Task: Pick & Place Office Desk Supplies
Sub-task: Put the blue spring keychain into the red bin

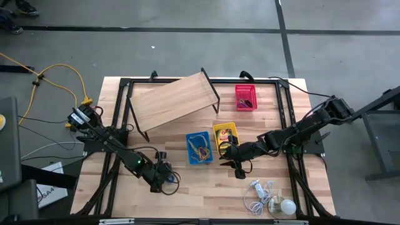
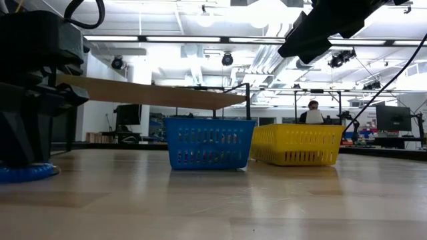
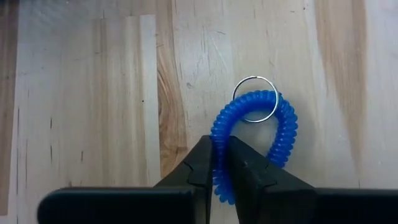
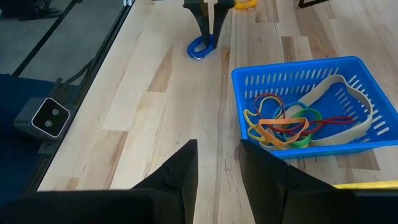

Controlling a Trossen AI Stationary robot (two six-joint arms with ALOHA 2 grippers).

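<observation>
High view: three baskets; left gripper (image 3: 219,163) pinches one blue coil (image 3: 255,134); right gripper (image 4: 217,165) gapes, empty.

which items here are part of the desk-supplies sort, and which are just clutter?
Job:
- blue coil band, pinched by left gripper
- blue basket with loose bands
- yellow basket
- red basket
- right gripper, open, near yellow basket

Lying about:
- bulb and cord
- wooden board

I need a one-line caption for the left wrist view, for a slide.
Left gripper shut on a blue coiled plastic loop with a thin metal ring, lying on the wooden table.
</observation>
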